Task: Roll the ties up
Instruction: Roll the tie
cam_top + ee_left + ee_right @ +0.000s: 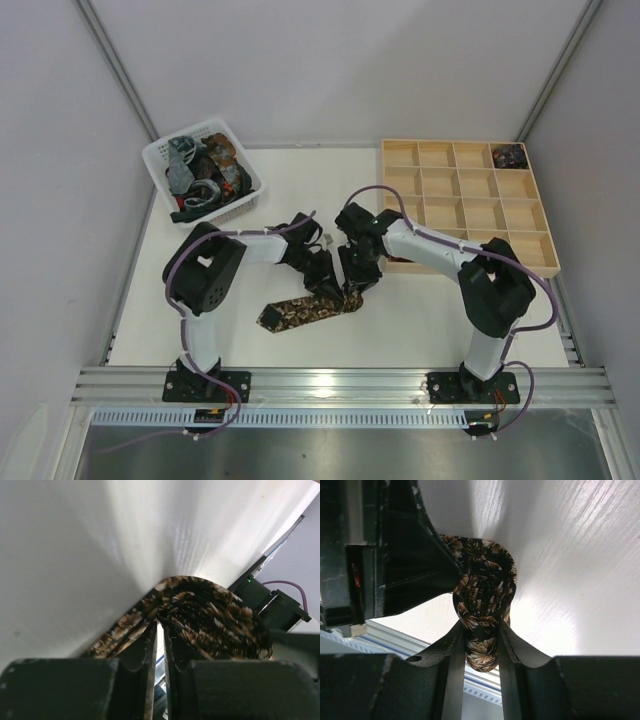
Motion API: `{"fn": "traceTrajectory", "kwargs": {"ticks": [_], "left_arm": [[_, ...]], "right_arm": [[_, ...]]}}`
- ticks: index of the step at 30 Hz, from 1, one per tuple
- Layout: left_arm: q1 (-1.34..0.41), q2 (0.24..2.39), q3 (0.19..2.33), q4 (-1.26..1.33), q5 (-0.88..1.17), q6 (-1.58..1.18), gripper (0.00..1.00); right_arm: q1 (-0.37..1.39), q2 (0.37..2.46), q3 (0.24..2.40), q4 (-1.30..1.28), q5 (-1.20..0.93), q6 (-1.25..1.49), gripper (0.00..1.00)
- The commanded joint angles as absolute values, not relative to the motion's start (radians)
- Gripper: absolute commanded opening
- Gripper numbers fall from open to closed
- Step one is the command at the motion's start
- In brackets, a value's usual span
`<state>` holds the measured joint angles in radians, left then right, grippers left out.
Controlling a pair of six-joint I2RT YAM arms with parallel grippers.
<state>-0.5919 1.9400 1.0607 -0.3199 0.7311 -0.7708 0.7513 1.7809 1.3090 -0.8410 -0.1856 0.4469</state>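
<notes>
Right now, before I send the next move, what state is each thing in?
brown tie: one end rolled up and held by both claws, tail flat on the table.
left claw: nearly shut, tips pinching the roll's fabric.
right claw: shut on the sides of the roll.
white basket: piled with loose ties.
wooden tray: one dark roll in its far right corner compartment.

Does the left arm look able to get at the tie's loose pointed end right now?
Probably, once it lets go. The pointed end lies flat on the table near the left gripper, nothing between them, but that gripper is shut on the brown tie.
</notes>
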Motion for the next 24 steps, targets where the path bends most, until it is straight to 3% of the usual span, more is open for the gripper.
{"fn": "traceTrajectory", "kwargs": {"ticks": [1, 17, 24], "left_arm": [[-0.589, 1.967, 1.097, -0.285, 0.735, -0.795, 0.14], [-0.486, 1.790, 0.940, -0.428, 0.621, -0.681, 0.17], [-0.445, 1.681, 0.855, -0.446, 0.621, -0.672, 0.18]], "right_arm": [[0.791, 1.810, 1.365, -0.848, -0.172, 0.482, 0.08], [0.884, 1.917, 1.413, -0.833, -0.029, 0.554, 0.14], [0.913, 1.937, 1.456, -0.848, -0.038, 0.522, 0.43]]}}
